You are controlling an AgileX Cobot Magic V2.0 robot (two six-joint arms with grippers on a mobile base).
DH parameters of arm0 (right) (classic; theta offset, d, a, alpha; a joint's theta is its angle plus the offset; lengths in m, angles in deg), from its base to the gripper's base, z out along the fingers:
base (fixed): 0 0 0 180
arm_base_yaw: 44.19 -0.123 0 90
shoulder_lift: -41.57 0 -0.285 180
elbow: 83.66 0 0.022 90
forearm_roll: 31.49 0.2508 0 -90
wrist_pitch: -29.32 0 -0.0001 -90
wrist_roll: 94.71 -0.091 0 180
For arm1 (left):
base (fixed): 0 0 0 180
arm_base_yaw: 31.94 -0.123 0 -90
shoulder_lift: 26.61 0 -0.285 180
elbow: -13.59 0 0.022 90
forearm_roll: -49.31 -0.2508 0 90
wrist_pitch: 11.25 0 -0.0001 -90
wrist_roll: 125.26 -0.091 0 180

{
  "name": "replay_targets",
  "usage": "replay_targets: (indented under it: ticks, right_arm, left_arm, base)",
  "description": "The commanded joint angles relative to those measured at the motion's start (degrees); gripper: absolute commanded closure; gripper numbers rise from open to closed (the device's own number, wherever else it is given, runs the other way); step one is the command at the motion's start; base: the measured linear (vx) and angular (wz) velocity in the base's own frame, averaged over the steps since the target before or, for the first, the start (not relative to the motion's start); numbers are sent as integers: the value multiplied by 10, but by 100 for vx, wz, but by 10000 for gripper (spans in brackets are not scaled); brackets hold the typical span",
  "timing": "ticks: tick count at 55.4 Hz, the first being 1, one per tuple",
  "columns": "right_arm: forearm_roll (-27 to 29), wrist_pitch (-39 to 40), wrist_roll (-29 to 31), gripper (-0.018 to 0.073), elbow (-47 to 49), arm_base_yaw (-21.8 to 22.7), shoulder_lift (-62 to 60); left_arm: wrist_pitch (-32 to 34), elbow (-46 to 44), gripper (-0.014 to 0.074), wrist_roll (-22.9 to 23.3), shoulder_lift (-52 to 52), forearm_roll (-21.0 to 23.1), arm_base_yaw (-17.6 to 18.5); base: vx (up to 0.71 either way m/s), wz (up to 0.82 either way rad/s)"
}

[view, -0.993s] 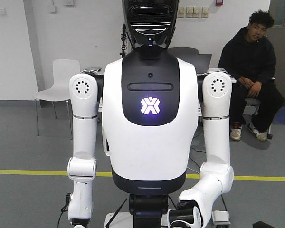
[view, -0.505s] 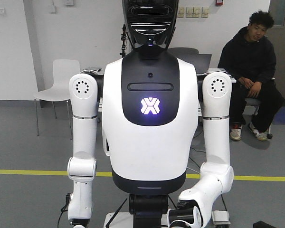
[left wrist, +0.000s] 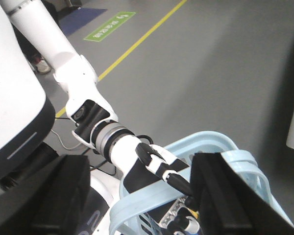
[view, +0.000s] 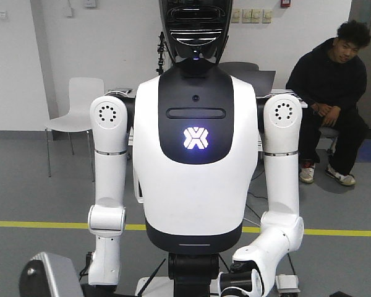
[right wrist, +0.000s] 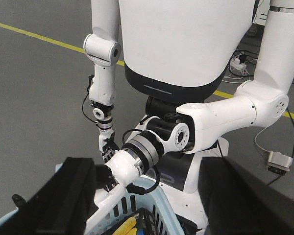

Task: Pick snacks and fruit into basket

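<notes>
- Pouch and fruit: only partly in view inside the basket, so I can't give a bearing or long axis for them.
- Basket (left wrist: 220,144): light blue, directly below both wrists, with the white humanoid's hand (left wrist: 157,166) on its rim.
- Left gripper (left wrist: 139,196): jaws spread, nothing between them.
- Right gripper (right wrist: 149,186): jaws spread wide and empty.
- I judge neither arm nearer, since both hang over the basket.
</notes>
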Motion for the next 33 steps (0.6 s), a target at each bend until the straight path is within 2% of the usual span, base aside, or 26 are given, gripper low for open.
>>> replay_targets:
  ticks: [1, 33]
  right_arm:
    - [-2, 42, 4, 58, 19, 3, -2]
    - [-2, 42, 4, 58, 19, 3, -2]
  left_arm:
    - [22, -14, 76, 5, 23, 15, 2]
    - [22, -14, 76, 5, 26, 15, 2]
  base:
    - [0, 0]
    - [0, 0]
